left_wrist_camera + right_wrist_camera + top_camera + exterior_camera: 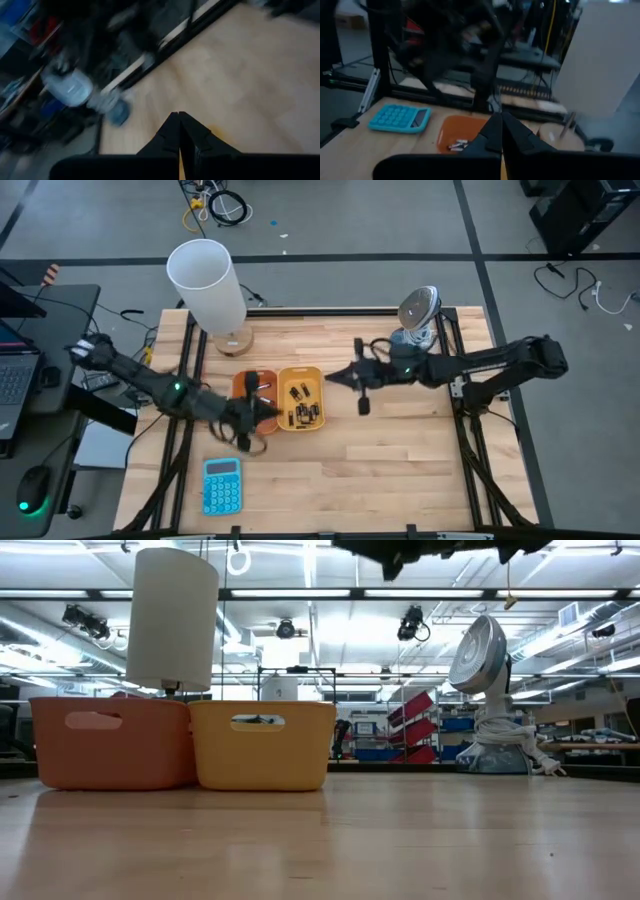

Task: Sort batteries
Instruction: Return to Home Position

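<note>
While the left jaws are pinched shut on nothing, they hang over the seam where the orange and yellow bins meet. The right jaws, also shut and empty, hang just beside the yellow bin (315,388). If either jaws dip on the way home, they could bump a bin and spill it. The batteries (305,413) lie flat inside both bins, left of the middle of the counter (400,450). Their long sides seem to run different ways, but the ends are too small to tell apart.
</note>
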Robot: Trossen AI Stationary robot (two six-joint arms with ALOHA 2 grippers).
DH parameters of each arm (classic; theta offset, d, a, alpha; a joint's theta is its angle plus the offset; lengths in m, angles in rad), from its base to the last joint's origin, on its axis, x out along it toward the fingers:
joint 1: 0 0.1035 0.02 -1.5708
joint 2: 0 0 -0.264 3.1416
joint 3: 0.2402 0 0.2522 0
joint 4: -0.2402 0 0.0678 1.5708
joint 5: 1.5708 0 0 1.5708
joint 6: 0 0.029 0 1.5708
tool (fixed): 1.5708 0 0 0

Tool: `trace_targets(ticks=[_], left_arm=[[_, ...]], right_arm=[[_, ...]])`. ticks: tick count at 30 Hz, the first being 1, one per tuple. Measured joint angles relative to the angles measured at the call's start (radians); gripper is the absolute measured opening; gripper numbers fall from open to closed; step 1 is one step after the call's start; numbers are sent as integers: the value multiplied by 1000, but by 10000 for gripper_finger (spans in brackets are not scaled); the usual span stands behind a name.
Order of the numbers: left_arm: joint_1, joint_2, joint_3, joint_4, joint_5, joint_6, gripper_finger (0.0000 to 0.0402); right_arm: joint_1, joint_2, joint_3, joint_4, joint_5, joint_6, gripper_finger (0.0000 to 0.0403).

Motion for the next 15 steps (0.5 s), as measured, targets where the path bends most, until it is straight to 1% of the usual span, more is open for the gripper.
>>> trace_targets(ticks=[2,4,7,9,11,13,15], left_arm=[[65,-41,0,-59,15,4,0],[112,-104,-1,-146,43,-46,0],[157,-230,-8,-255,123,-146,0],[160,-323,-37,-257,167,-186,0],[155,-410,-85,-258,179,-223,0],[156,-499,-146,-249,161,-254,0],[157,-575,-216,-201,149,-269,0]], right_arm=[[-31,-40,0,-21,-44,-19,0],[-50,-92,0,-74,-82,-28,0],[-54,-180,0,-166,-90,-55,0],[-45,-227,-2,-225,-93,-68,0],[-33,-271,-32,-230,-93,-76,0],[-25,-320,-81,-224,-93,-76,0],[-17,-372,-145,-182,-92,-63,0]])
